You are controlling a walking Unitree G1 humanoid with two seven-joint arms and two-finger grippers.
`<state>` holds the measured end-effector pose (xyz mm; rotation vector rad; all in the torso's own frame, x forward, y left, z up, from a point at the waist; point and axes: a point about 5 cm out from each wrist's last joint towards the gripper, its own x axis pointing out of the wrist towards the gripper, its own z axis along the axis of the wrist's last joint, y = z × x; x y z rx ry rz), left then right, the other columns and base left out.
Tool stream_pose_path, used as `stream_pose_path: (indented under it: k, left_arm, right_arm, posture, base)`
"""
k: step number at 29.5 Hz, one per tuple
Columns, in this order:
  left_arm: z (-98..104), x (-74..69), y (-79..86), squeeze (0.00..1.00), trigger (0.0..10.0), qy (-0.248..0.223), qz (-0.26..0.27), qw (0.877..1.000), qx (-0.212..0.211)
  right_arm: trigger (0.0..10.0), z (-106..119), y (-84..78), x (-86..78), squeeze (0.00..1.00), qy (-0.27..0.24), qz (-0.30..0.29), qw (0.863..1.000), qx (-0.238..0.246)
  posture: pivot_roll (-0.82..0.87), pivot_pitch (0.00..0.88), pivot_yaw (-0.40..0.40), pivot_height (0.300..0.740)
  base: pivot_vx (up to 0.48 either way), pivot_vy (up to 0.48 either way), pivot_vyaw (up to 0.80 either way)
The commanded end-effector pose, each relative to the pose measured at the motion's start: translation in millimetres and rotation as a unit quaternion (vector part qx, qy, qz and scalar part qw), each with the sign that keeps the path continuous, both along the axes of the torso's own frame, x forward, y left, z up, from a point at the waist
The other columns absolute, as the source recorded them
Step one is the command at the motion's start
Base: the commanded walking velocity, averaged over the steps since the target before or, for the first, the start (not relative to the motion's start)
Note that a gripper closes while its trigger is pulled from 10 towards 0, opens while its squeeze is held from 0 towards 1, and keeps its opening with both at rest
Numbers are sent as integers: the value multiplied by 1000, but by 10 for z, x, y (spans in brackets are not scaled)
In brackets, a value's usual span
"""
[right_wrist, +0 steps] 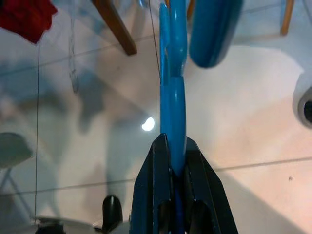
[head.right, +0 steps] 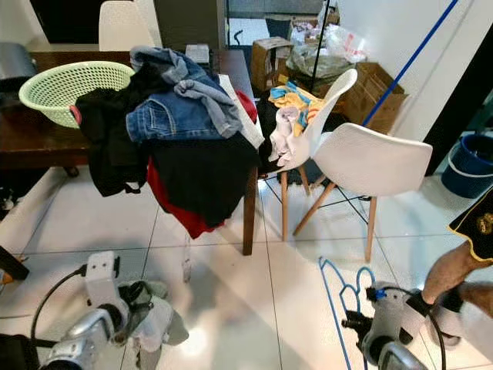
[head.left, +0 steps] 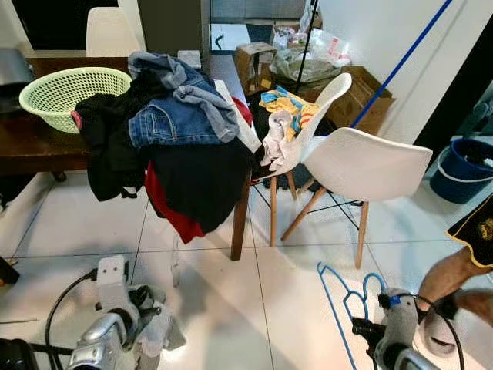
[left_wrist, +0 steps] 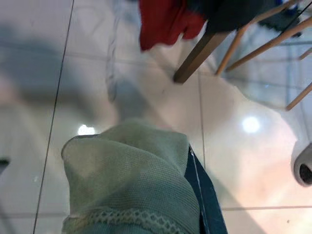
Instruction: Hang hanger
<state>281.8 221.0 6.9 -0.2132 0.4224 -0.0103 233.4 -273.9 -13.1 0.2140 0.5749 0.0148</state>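
Note:
A blue plastic hanger is held low over the white tiled floor at the lower right. My right gripper is shut on its edge; in the right wrist view the hanger runs straight out from between the black fingers. In the left eye view the right gripper sits just below the hanger's hook. At the lower left, my left gripper holds a grey-green garment. That garment drapes over the fingers and hides one of them in the left wrist view.
A dark wooden table carries a heap of clothes and a green basket. Two white chairs stand to its right, one with clothes on it. A person's leg is at the right edge, near a blue bucket.

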Motion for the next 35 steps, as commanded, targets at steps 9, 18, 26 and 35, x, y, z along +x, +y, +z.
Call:
stream_pose_path:
  k: [9,18,26,35]
  left_arm:
    - [-12,74,-34,0,10000,14,5,1000,-7]
    - [-10,62,28,0,10000,13,8,1000,-4]
    - [-42,17,14,0,10000,12,-11,1000,-1]
    - [-84,-54,24,0,10000,6,-12,1000,-2]
  right_arm:
    - [10000,2,-14,92,0,8,-16,1000,-8]
    - [10000,-13,33,99,0,4,-9,1000,-5]
    - [10000,-43,-3,21,0,-1,-10,1000,-2]
    - [10000,-80,-48,-71,0,-1,-16,1000,-2]
  posture:
    - [78,0,-26,740]
    - [79,0,-16,740]
    - [63,53,-4,740]
    - [80,72,-36,740]
  base:
    - [0,0,0]
    - [0,0,0]
    - [0,0,0]
    - [0,0,0]
